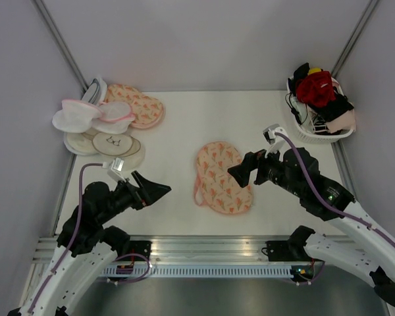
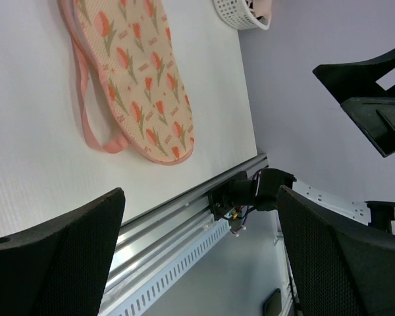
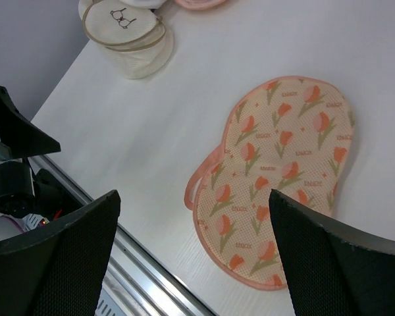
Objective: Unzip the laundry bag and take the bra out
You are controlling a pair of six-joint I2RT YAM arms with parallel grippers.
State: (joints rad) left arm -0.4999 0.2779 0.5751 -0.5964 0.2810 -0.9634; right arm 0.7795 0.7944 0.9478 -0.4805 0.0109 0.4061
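The peach-cream laundry bag with orange print lies flat on the white table's middle, with a pink loop at its left edge. It also shows in the left wrist view and the right wrist view. I cannot make out the zipper's state. A deep red garment, seemingly the bra, tops the pile in the basket at the back right. My left gripper is open and empty, left of the bag, jaws wide. My right gripper is open and empty, hovering over the bag's right edge.
A white basket holds black, yellow and beige-pink garments. At the back left lie white round pouches with pink trim, a beige round pouch and a second printed bag. A metal rail runs along the near edge.
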